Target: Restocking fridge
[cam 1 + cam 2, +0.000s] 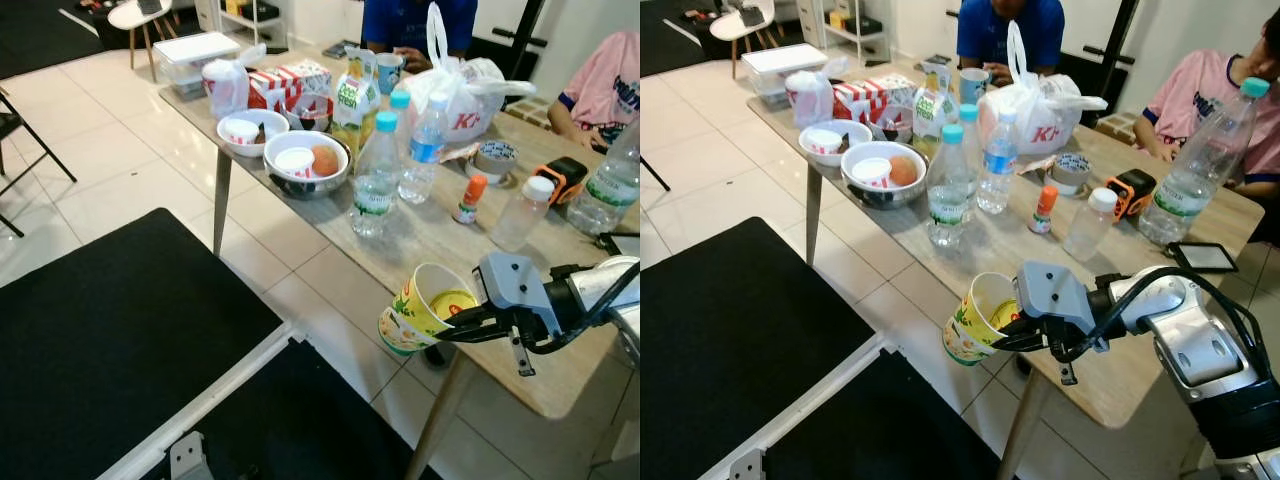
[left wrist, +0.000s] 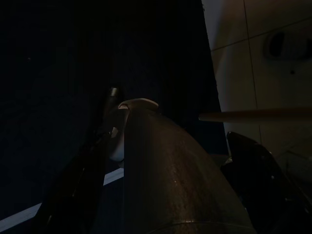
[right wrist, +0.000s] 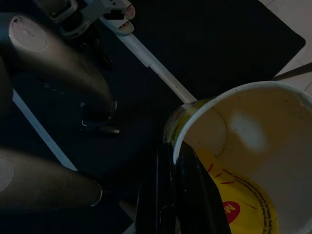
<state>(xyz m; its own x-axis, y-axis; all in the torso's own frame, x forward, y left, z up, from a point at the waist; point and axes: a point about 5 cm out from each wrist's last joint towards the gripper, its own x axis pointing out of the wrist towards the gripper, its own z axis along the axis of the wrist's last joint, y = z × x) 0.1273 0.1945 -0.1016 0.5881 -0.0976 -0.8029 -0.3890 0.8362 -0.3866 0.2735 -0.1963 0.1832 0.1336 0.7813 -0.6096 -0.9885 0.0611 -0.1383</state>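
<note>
Right jaws: my right gripper (image 1: 1012, 335) is pinched shut on the rim of the yellow paper noodle cup with green print (image 1: 425, 309), one black finger inside the wall and one outside (the right wrist view shows this best).
Cup's place: tilted with its mouth up and toward me, held out past the near edge of the long wooden table (image 1: 560, 385), above the pale tiled floor (image 1: 120, 170).
Cup's inside: a yellow lid or label with red print lies in the bottom (image 3: 234, 195).
Left jaws: my left arm hangs idle; its wrist view is so dark that I cannot tell how the fingers stand, perhaps over the black floor mat (image 1: 110, 340).
On the table: several clear plastic water bottles with blue caps (image 1: 377, 175), a metal bowl holding an orange fruit and a white tub (image 1: 306, 162), a white bowl (image 1: 240, 134), a white plastic bag with red lettering (image 1: 455, 92), and a small orange-capped bottle (image 1: 470, 199).
Far side: a person in a blue top (image 1: 1010, 30) and a person in a pink top (image 1: 1200, 85) sit at the table.
</note>
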